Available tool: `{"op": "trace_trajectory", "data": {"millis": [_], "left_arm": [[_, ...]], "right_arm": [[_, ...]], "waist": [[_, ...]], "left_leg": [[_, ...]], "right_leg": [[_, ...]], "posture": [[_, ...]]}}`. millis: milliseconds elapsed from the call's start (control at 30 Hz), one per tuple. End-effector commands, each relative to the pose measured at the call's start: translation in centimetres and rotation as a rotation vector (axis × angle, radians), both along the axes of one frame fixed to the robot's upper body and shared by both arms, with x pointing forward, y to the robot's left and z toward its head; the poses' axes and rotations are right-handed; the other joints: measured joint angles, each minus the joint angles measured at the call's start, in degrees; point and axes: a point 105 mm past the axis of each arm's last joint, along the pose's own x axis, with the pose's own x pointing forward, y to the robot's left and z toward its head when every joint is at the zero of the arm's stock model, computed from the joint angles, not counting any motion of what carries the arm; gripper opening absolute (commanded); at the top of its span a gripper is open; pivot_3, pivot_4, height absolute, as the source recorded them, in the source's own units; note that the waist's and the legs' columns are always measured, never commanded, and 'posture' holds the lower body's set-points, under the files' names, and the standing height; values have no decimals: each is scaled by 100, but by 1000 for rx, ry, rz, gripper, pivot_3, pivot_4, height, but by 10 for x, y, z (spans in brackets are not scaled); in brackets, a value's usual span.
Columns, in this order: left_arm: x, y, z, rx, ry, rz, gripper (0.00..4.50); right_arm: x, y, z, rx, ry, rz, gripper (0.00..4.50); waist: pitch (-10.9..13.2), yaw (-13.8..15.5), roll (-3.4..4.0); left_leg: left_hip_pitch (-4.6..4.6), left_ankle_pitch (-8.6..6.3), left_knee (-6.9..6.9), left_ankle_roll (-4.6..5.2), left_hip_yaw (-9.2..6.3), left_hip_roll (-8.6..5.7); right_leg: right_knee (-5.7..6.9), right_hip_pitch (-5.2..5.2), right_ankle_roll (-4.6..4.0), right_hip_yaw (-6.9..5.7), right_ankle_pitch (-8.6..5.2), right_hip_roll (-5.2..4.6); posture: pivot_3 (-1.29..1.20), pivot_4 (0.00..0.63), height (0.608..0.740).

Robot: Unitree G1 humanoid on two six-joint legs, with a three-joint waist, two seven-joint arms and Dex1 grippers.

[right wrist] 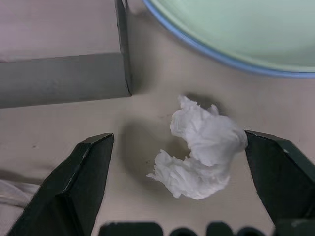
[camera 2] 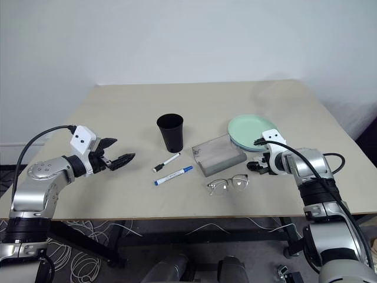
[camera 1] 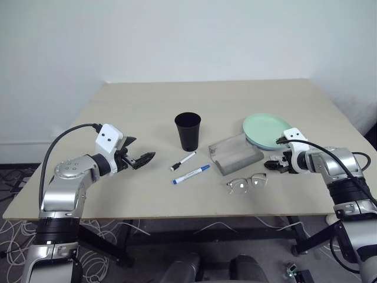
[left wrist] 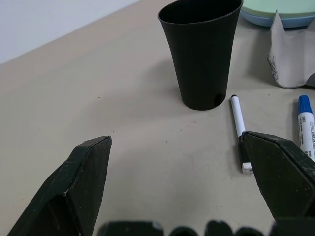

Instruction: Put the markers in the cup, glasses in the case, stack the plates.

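Observation:
The black cup (camera 1: pixel 188 131) stands upright mid-table. In front of it lie the black-capped marker (camera 1: pixel 183 161) and the blue-capped marker (camera 1: pixel 191 174). To their right sits the grey case (camera 1: pixel 235 152), whose lid looks raised, and the wire-framed glasses (camera 1: pixel 247 183) lie near the front edge. The mint green plate (camera 1: pixel 268 130) rests on the light blue plate (right wrist: pixel 197 46). My left gripper (camera 1: pixel 141 158) hovers open, left of the markers and pointing toward the cup (left wrist: pixel 202 49). My right gripper (right wrist: pixel 178 135) is open and low, in front of the plates, with a crumpled white tissue (right wrist: pixel 199 147) between its fingers.
The beige table (camera 1: pixel 118 194) has bare room at the back and on the left. Its front edge runs just below the glasses. Cables lie on the floor under the table.

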Motion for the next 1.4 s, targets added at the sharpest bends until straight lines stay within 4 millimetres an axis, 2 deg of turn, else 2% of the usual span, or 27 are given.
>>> {"op": "trace_trajectory", "data": {"millis": [33,333,433,633,667,733,900,1100,1200,1400], "left_arm": [[3,0,17,3,-60,-4,4500],[3,1,17,0,-62,6,4500],[3,1,17,-1,-62,6,4500],[5,3,19,0,-67,11,4500],[5,3,19,1,-68,11,4500],[6,2,20,1,-70,10,4500],[6,-1,21,-1,-75,5,4500],[4,-1,23,-3,-81,13,4500],[3,0,23,-1,-83,19,4500],[2,1,25,-2,-86,29,4500]], "right_arm": [[6,-4,8,-18,-47,-6,3180],[8,-7,9,-37,-59,1,39],[9,-8,11,-38,-63,4,39],[34,9,80,41,-252,53,39],[37,10,85,42,-270,54,39],[56,11,99,13,-355,13,39],[87,14,101,-41,-454,-76,39],[99,17,93,-58,-494,-131,39],[100,18,92,-73,-504,-135,731],[101,20,93,-76,-509,-122,2738]], "waist": [[0,0,0],[0,0,0],[0,0,0],[2,-40,3],[2,-44,3],[1,-48,1],[-2,-82,-5],[-1,-95,-3],[0,-108,-2],[0,-173,1]], "left_leg": [[0,0,0,0,-1,0],[1,0,0,0,-2,0],[1,0,0,0,-2,0],[-1,0,0,0,1,0],[0,0,-1,0,-1,1],[1,0,-1,0,-5,2],[8,0,0,-1,-6,-1],[5,2,-1,-1,-7,-11],[5,2,-3,-1,-7,-10],[8,2,-4,-3,-13,-3]], "right_leg": [[0,0,0,-1,0,1],[0,1,0,-3,0,1],[0,1,0,-3,0,1],[2,-2,3,1,2,1],[2,-1,3,-1,2,2],[1,0,3,-5,2,3],[-2,2,2,-8,3,9],[-3,-5,-25,2,21,14],[-2,-8,-26,8,22,18],[2,-8,-26,18,20,39]], "posture": [[0,0,692],[0,0,692],[0,0,692],[0,0,692],[0,0,692],[0,0,692],[0,0,692],[0,0,692],[0,0,692],[0,0,692]]}}
